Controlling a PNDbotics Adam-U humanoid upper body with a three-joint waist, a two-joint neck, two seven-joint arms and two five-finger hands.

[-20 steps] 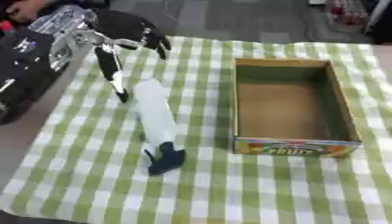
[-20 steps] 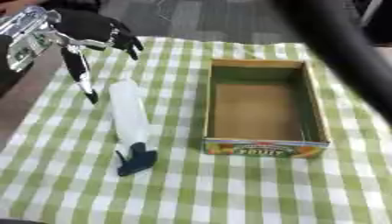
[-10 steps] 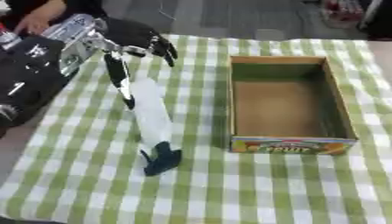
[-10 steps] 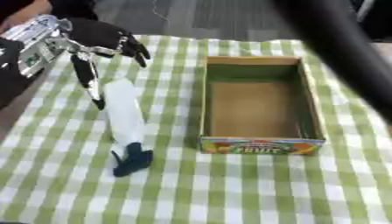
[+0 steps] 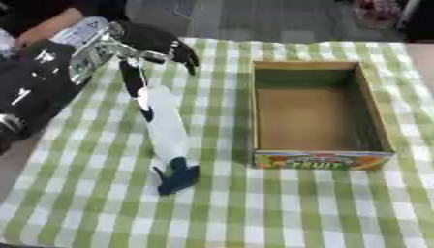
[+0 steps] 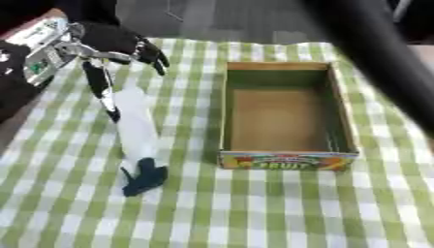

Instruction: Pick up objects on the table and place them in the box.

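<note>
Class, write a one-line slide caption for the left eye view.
Left robot hand reaches down onto a white bottle with a dark blue cap, lying beside an empty cardboard fruit box on a green checked cloth.

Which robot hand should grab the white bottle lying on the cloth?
Left. The left robot hand is already at the far end of the white bottle, fingers spread around it. The right robot hand shows in neither view; the box sits empty.
</note>
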